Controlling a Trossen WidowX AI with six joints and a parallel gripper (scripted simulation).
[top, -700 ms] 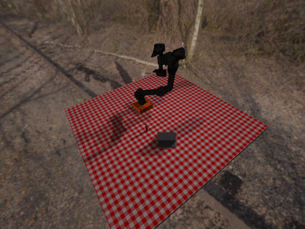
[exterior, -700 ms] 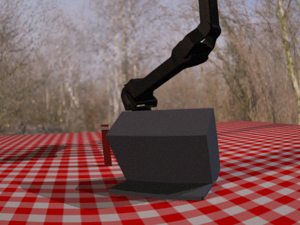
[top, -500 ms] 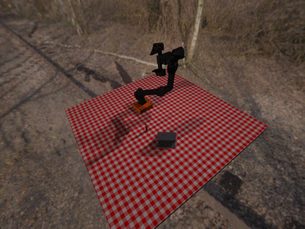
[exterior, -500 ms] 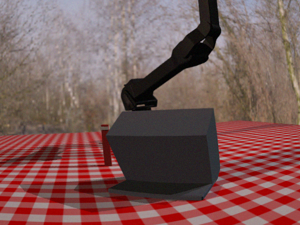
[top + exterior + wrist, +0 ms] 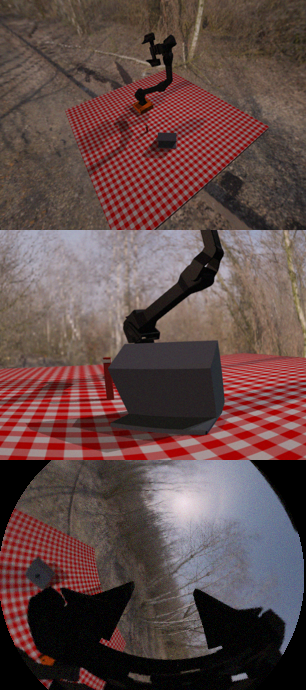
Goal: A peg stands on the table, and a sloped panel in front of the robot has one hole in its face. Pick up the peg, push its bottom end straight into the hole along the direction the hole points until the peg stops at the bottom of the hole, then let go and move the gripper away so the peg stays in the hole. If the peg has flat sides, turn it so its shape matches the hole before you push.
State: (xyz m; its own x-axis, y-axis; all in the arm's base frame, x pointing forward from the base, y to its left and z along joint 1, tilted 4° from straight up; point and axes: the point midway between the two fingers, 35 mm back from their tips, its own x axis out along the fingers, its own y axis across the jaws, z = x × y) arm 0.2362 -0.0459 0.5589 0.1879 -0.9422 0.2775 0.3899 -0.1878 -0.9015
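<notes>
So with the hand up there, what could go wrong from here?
The hand is open, empty and raised high, far from the peg, so a long descent lies ahead; a small aiming error could knock the thin upright peg over. The peg stands close beside the panel block, so the approach may clip the block. The wrist view faces mostly sky and trees, so it gives little help in lining up yet.

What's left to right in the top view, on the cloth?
Arm base → peg → panel. The gripper hangs open high above the cloth's far edge, so it is left out of the order.
</notes>
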